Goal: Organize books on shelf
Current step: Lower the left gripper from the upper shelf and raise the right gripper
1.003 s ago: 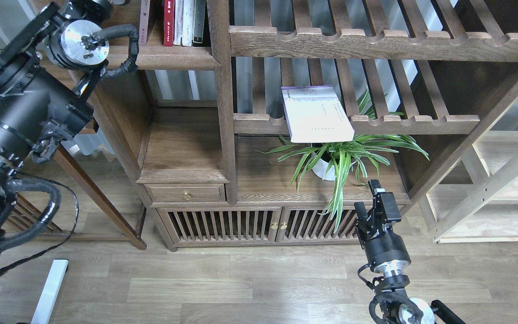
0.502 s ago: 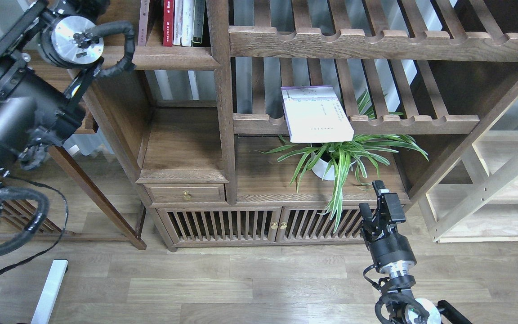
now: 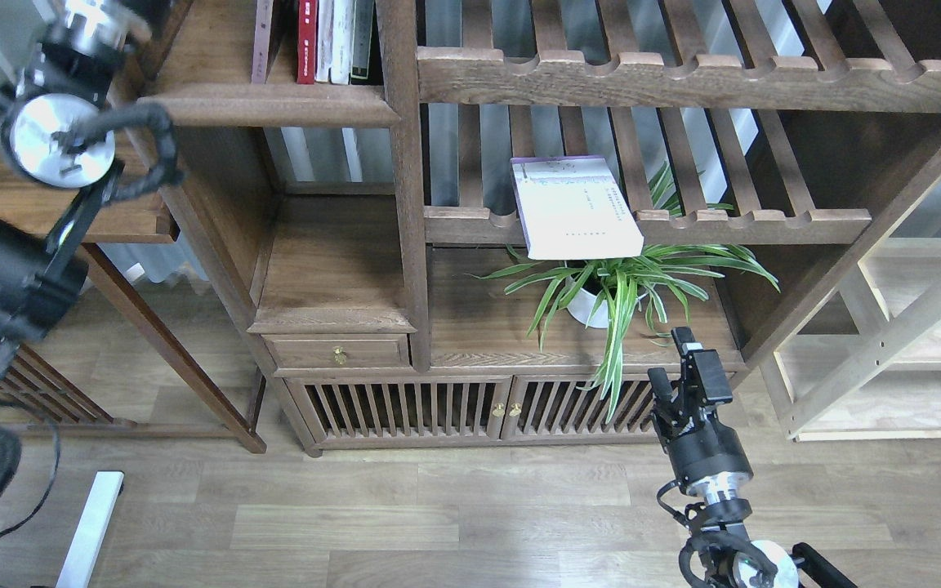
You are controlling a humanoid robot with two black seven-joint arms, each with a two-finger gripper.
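The pale book lies flat on a slatted rack, its near corner hanging over the rail above the plant (a careless nudge may tip it off). The right gripper is empty and apart; the left I cannot see.

A dark-brown wooden cabinet with slatted doors stands on a grey-brown plank floor. A pale unfinished wooden frame stands beside its right end.
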